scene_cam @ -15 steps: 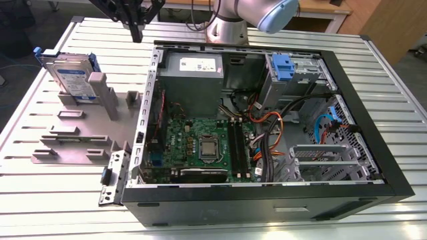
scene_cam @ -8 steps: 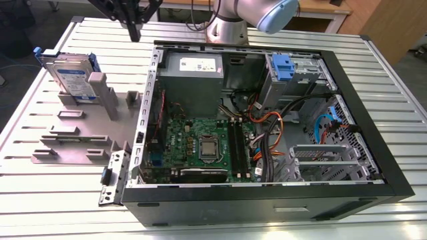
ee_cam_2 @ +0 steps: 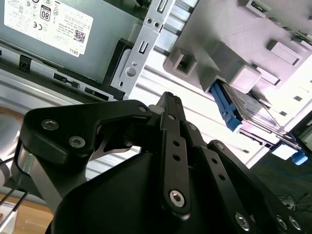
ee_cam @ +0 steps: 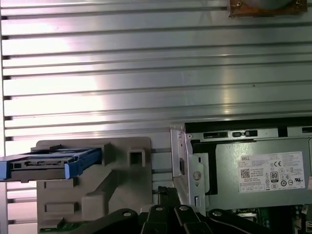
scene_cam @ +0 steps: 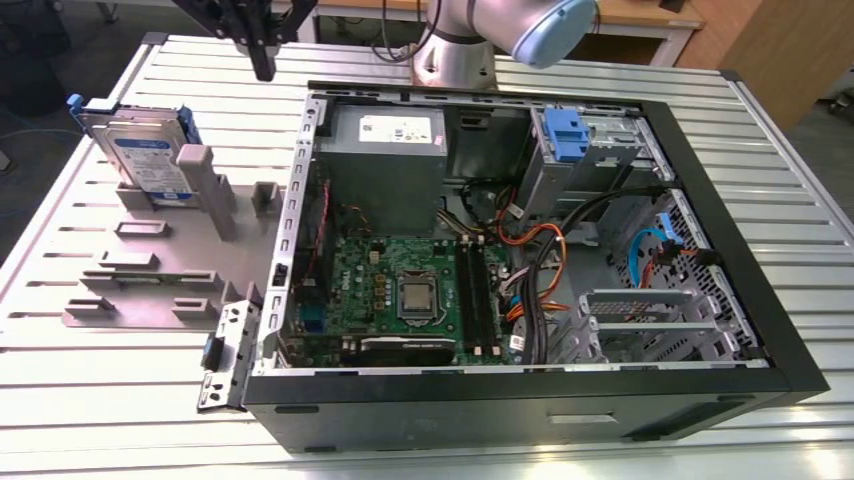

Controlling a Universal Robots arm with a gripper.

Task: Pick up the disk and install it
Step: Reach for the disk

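The disk [scene_cam: 140, 155] stands on edge in a grey holder [scene_cam: 200, 205] on the slatted table, at the exterior view's left of the open computer case [scene_cam: 534, 400]. It is silver with a white-and-blue label and blue rails. My gripper [scene_cam: 263, 68] hangs above the table behind the holder, between the disk and the case's back corner, apart from both. Its black fingers [ee_cam_2: 168, 105] are pressed together, shut on nothing. In both wrist views the disk [ee_cam: 48, 163] [ee_cam_2: 239, 105] sits in the holder off to one side of the fingertips [ee_cam: 165, 192].
Inside the case are a grey power supply [scene_cam: 387, 135] with a white sticker, a motherboard [scene_cam: 400, 290], cables, and a metal drive bay with a blue bracket [scene_cam: 566, 135]. The arm's base [scene_cam: 454, 60] stands behind the case. More grey fixture blocks [scene_cam: 134, 285] lie in front of the holder.
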